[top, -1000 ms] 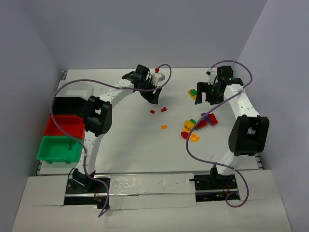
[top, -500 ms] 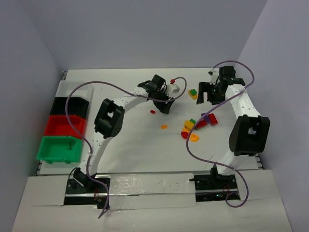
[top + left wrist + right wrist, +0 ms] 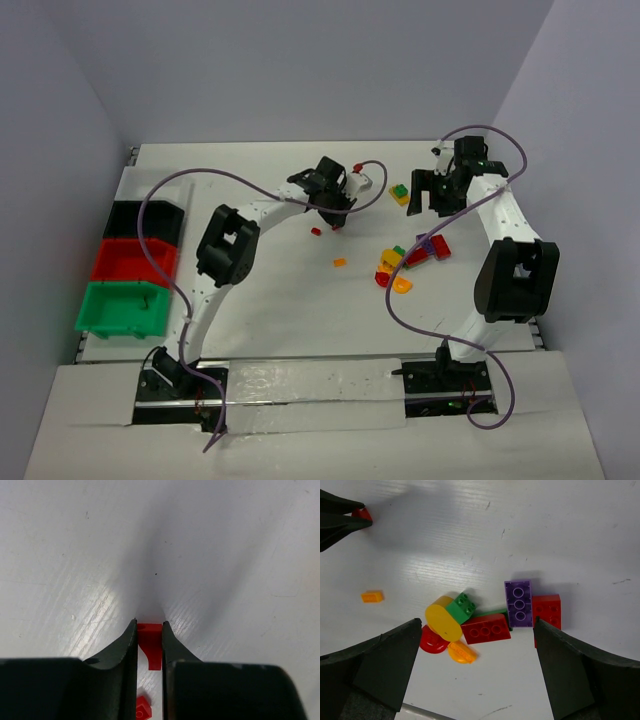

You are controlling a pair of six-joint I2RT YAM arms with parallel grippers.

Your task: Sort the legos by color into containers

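The right gripper (image 3: 476,625) stands wide apart over the white table (image 3: 545,525), framing a huddle of legos (image 3: 490,617): a purple brick (image 3: 519,603), red bricks (image 3: 485,628) either side of it, a green brick (image 3: 461,607) and a yellow oval piece (image 3: 445,621). A small orange brick (image 3: 372,596) lies apart to the left. At upper left, the left gripper (image 3: 366,514) has a small red piece (image 3: 362,514) between its dark tips.

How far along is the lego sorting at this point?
Done: nothing visible; no pieces show in the green bin, red bin or black bin. In hand: the left hand pinches a red lego on the table. Left: the mixed pile, a stray orange piece and another red piece; the right hand hangs open.
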